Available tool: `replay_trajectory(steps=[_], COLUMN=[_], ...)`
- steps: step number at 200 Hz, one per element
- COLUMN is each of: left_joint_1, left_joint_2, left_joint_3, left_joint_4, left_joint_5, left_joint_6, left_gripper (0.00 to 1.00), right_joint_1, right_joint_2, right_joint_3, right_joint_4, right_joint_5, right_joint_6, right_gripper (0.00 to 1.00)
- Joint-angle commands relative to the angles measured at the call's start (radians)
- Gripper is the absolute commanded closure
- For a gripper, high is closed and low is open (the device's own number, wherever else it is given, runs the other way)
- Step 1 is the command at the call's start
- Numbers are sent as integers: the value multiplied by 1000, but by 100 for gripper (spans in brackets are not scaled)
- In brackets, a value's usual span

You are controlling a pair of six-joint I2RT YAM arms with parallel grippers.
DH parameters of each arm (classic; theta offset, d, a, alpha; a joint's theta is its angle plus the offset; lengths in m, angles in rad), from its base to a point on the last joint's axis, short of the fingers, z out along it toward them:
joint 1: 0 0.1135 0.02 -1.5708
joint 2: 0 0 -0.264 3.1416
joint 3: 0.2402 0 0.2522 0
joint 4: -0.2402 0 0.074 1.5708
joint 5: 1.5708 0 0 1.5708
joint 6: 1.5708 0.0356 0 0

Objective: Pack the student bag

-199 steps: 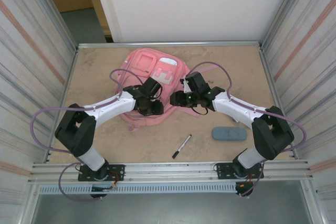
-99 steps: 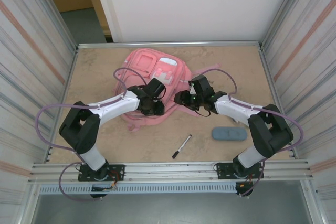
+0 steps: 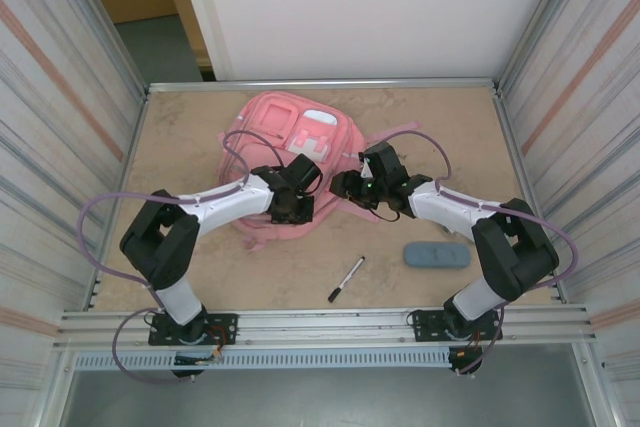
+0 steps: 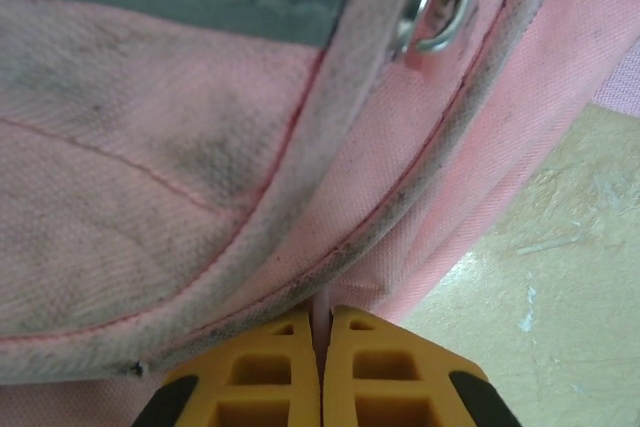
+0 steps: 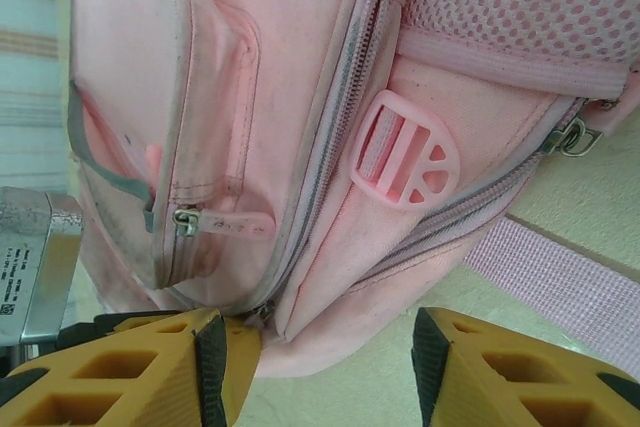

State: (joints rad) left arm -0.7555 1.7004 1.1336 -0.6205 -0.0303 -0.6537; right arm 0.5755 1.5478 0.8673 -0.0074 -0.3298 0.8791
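Observation:
The pink student bag (image 3: 272,119) lies flat at the back middle of the table. My left gripper (image 3: 298,209) sits over the bag's near right part. In the left wrist view its yellow fingers (image 4: 350,367) are shut on a thin pale pink tab (image 4: 322,309) at the bag's (image 4: 200,147) grimy seam edge. My right gripper (image 3: 341,185) is at the bag's right side. It (image 5: 318,347) stands open around the bag's (image 5: 300,97) lower corner, with nothing clamped. A pink buckle (image 5: 405,152) and a zip pull (image 5: 225,225) show above it.
A black-and-white pen (image 3: 346,279) and a blue-grey case (image 3: 437,255) lie on the table near the front right. A pink strap (image 5: 560,267) trails from the bag's right side. A metal ring (image 4: 440,7) hangs at the bag's seam. Metal walls enclose the table.
The left gripper has closed on the pink tab at the bag's edge, and its wrist has shifted slightly right. The right gripper has moved only slightly.

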Motion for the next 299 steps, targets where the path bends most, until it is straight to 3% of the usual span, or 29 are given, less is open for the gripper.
replay_trajectory(steps=[1, 74, 124, 204, 232, 250, 259, 283, 299], left_joint_1=[-5, 2, 22, 40, 40, 42, 48, 43, 59], left_joint_2=[-81, -315, -363, -389, -387, -387, -387, -365, -364], left_joint_3=[21, -127, -186, -248, -252, -256, -255, -282, -324], left_joint_4=[-47, 156, 227, 274, 288, 279, 253, 192, 205], left_joint_5=[-78, -25, 16, 27, 28, 3, -31, -247, -290], left_joint_6=[34, 165, 160, 128, 129, 129, 130, 165, 166], left_gripper=[100, 100, 100, 100, 100, 100, 100, 100, 100], right_joint_1=[0, 64, 176, 171, 178, 169, 161, 125, 93], right_joint_2=[-31, 27, 181, 244, 267, 255, 241, 206, 183], right_joint_3=[-11, 111, 221, 205, 204, 202, 193, 183, 180], right_joint_4=[-6, -20, 13, 40, 82, 74, 71, 62, 44], right_joint_5=[-4, -71, -32, 39, 33, 45, 49, 22, 2], right_joint_6=[-28, 64, 214, 354, 401, 397, 397, 377, 367], right_gripper=[47, 44, 49, 55, 83, 95, 99, 100, 100])
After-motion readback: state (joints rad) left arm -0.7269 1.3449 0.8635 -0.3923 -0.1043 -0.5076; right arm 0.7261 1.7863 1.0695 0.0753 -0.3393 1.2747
